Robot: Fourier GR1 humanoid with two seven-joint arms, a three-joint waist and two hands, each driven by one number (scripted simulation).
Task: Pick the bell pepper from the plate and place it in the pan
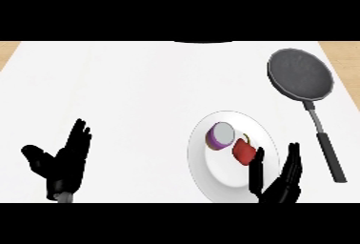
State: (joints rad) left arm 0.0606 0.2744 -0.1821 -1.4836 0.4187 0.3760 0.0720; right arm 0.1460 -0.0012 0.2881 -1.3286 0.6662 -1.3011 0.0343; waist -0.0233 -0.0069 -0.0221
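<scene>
We are holding our right hand [283, 183] at about five o'clock, fingers straight and apart from the thumb, gripping nothing, its thumb tip just beside the red bell pepper [243, 151]. The pepper is lying on the white plate [211, 178], next to a purple can at its eleven o'clock. The dark pan [299, 74] is sitting at two o'clock, nothing in it, its handle pointing toward five. Our left hand [62, 164] is resting open at eight o'clock. Everything is sitting on a white counter [126, 86] edged in wood.
</scene>
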